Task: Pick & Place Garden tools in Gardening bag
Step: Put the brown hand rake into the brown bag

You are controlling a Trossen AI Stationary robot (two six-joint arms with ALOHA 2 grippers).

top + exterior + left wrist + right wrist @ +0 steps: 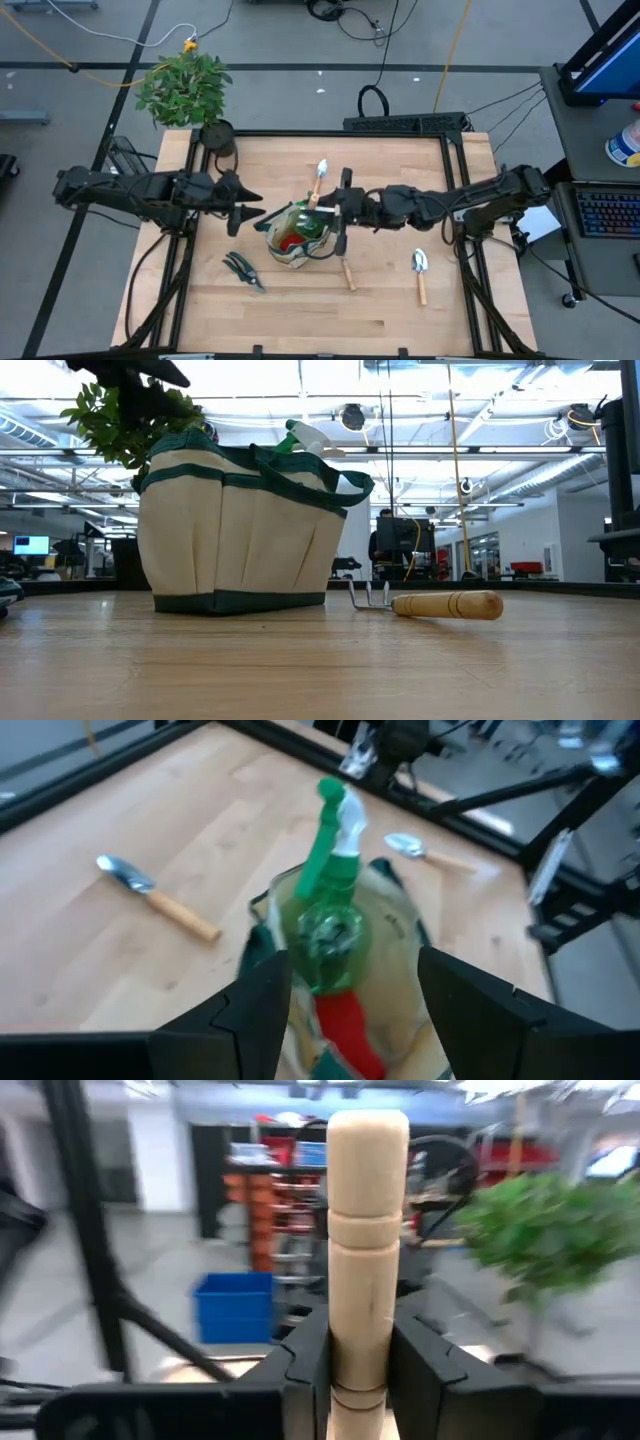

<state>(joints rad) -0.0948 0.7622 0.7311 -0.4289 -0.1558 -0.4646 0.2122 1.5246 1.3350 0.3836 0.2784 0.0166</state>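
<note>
Your right pincer (338,212) sits over the gardening bag (292,238), near the middle of the surface (330,320), pinching a wooden handle (366,1230). In the right wrist view that handle stands straight up between the fingers (300,1365); its working end is hidden below the frame, so you cannot tell which tool it is.

Your left pincer (350,1010) hovers just beside the bag on its left, fingers spread apart with nothing between them. Through the gap you see the green spray bottle (328,910) standing in the bag, white trigger uppermost, with something red beneath it that is hard to make out.

The low view cuts off both arms. There the rake (430,603) lies flat right of the bag, prongs toward it, handle pointing away.

From above, the pruning shears (243,270) lie at the bag's front left, one trowel (420,272) lies front right with its blade pointing away from you, and another trowel (318,180) lies behind the bag.
</note>
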